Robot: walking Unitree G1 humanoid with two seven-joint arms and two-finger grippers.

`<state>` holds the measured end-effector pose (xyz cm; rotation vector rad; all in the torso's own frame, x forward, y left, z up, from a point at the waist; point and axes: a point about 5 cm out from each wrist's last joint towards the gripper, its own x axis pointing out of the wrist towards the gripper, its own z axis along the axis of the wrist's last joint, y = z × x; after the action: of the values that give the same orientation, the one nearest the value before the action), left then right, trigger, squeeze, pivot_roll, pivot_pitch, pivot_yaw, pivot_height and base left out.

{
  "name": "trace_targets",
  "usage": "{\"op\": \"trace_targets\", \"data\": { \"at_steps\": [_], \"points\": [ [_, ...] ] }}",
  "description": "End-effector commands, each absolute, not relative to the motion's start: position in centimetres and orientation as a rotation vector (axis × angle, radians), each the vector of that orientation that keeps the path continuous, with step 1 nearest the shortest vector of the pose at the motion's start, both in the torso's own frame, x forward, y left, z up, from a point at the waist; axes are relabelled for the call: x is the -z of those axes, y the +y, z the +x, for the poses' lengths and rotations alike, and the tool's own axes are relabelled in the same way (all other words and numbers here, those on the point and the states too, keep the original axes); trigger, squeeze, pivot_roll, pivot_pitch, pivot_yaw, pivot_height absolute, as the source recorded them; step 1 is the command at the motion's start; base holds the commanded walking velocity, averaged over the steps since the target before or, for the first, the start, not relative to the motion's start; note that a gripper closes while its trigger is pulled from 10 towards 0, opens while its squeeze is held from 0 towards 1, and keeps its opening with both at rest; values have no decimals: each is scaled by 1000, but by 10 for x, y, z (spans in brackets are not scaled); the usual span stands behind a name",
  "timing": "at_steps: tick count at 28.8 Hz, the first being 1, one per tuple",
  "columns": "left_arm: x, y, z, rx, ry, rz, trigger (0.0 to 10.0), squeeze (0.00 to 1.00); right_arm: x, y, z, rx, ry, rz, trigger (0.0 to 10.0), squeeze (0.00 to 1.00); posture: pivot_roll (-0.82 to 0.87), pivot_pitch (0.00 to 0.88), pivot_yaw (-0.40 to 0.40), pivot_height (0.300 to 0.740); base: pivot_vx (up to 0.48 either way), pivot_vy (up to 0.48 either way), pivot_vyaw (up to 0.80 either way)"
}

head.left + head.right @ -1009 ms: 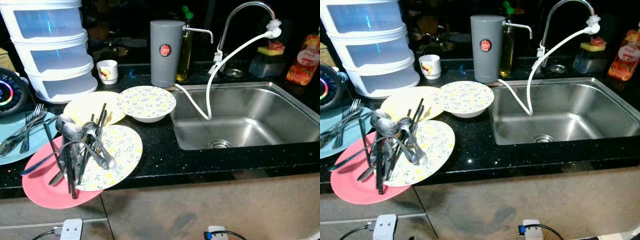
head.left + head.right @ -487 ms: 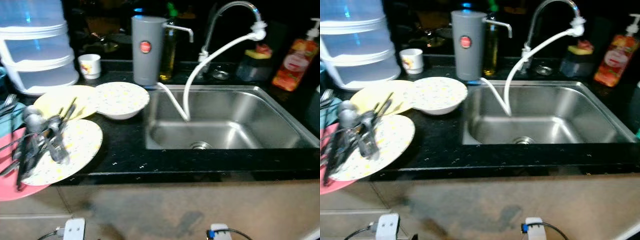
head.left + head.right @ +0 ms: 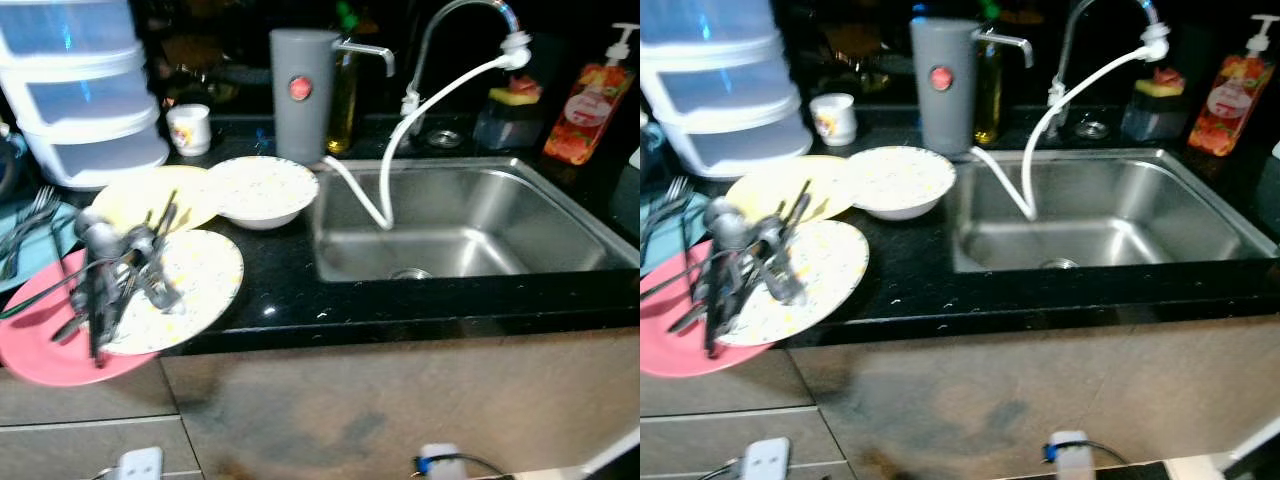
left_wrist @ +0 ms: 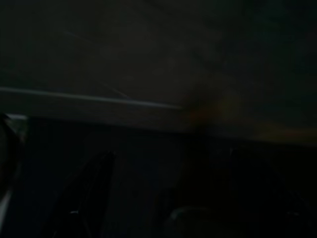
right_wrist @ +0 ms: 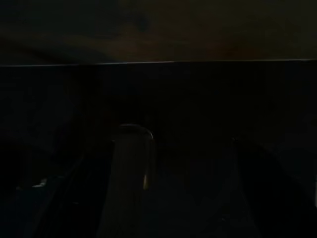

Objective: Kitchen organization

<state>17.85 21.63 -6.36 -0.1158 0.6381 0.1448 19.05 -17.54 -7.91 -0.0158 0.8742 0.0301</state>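
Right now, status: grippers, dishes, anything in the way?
Both arms moving in dark wrist views. Heap of grey metal cutlery lies on the floral plate over the pink plate, overhanging the black counter. Stainless sink holds only the white hose.

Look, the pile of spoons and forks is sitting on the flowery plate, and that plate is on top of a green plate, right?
Nearly. The pile of spoons and forks does sit on the flowery plate, but the left eye view shows a round pink plate beneath, not green.
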Motion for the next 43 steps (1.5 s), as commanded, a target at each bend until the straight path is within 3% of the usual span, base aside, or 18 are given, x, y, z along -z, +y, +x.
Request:
{"op": "trace_targets", "data": {
  "at_steps": [1, 23, 43],
  "points": [
    [63, 215, 178, -128, 638, -101, 10000, 0, 78, -184, 191, -15, 877, -33, 10000, 0, 33, 76, -46, 740, 0, 0, 0],
    [60, 209, 190, -67, 638, -82, 10000, 0, 82, -193, 181, 3, 912, -54, 10000, 0, 25, 74, -43, 740, 0, 0, 0],
    [66, 199, 186, -98, 658, -137, 10000, 0, 78, -188, 192, 12, 895, -31, 10000, 0, 5, 100, -69, 740, 0, -383, 0]
  ]
}}
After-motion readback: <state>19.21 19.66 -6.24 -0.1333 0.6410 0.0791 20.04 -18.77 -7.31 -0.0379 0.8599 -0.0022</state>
